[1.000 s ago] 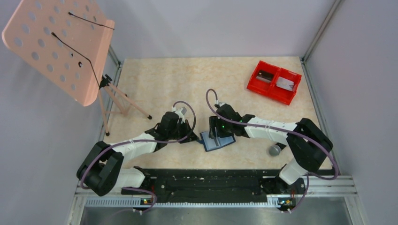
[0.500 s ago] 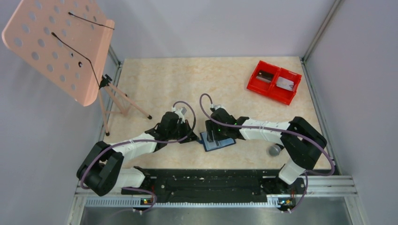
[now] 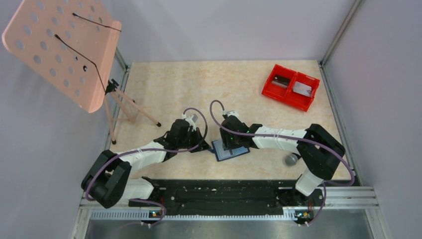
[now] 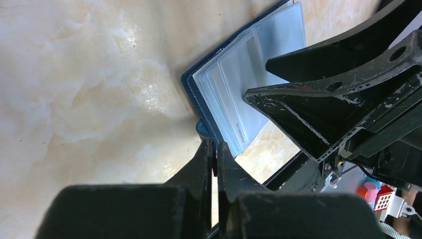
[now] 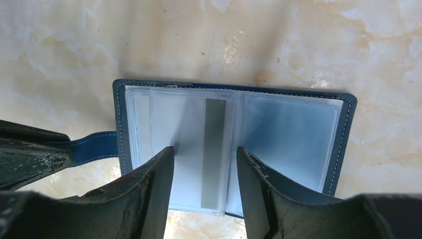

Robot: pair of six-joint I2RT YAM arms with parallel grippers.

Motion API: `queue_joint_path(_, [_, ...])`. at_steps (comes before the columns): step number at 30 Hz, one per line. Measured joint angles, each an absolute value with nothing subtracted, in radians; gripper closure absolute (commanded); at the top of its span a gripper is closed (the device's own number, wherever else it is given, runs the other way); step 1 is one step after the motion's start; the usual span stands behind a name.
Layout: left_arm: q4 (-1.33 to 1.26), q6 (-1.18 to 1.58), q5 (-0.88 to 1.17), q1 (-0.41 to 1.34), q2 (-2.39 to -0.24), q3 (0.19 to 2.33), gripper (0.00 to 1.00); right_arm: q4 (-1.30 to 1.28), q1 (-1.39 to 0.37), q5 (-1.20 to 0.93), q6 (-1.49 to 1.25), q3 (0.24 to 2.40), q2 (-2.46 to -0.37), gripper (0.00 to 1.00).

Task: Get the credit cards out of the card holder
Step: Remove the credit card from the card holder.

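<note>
The card holder [image 5: 229,119] lies open and flat on the tabletop [image 5: 298,40] directly beneath the right end effector [image 5: 205,150], whose jaws stand apart, released, straddling the middle clear sleeves [image 5: 283,134]. The left end effector [image 4: 213,147] is clenched on the holder's blue strap [image 5: 94,144]. The holder looks light, thin and floppy, and its glossy sleeves are likely slippery. Any credit card inside is therefore best pinched by a stiff exposed edge, with the strap as anchor; the pale grey strip [image 5: 215,124] between the right fingers may be one, though I cannot tell. The long axis runs across the right end effector from finger to finger, the fold pointing straight ahead of it.
</note>
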State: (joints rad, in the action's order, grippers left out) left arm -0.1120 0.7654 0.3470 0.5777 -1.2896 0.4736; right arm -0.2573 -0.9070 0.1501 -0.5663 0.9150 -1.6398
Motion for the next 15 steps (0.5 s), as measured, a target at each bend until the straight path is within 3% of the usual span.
queue_joint_path(4, [-0.113,0.765,0.347,0.578,-1.290,0.473,1.00,-0.271,-0.907,0.164,-0.562,0.918,-1.640,0.42])
queue_joint_path(15, [-0.113,0.769,0.347,0.578,-1.290,0.473,1.00,-0.272,-0.916,0.145,-0.560,0.918,-1.636,0.42])
